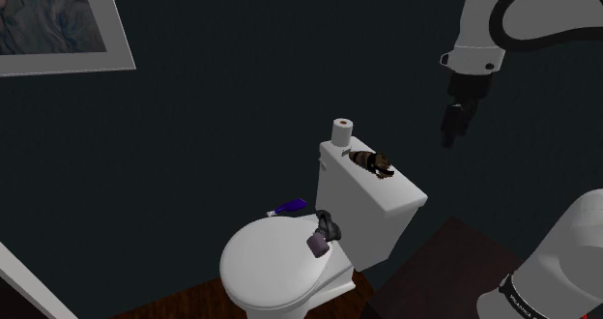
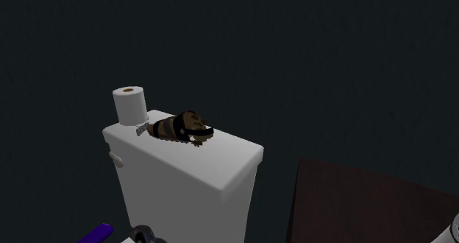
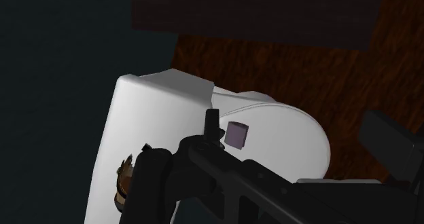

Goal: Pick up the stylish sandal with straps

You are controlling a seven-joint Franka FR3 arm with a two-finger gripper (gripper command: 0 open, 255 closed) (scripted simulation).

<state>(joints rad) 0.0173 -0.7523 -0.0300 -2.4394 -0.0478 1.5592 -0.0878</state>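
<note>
While the claw [image 1: 451,133] is hanging high above the toilet tank [image 1: 387,206], toward the shoulder view's right, it is open. The strappy brown-and-black sandal [image 1: 372,162] is lying untouched on the tank's lid, just beside a toilet paper roll [image 1: 342,131]. Approach, grasp and lift are all remaining. The toilet bowl's lid [image 1: 261,264] is sitting shut, carrying a purple item [image 1: 290,208].

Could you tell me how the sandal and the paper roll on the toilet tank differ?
The sandal is brown and black; the paper roll is white with a brown core. The sandal lies flat; the paper roll stands upright on end. Both rest on the tank lid, side by side.
</note>
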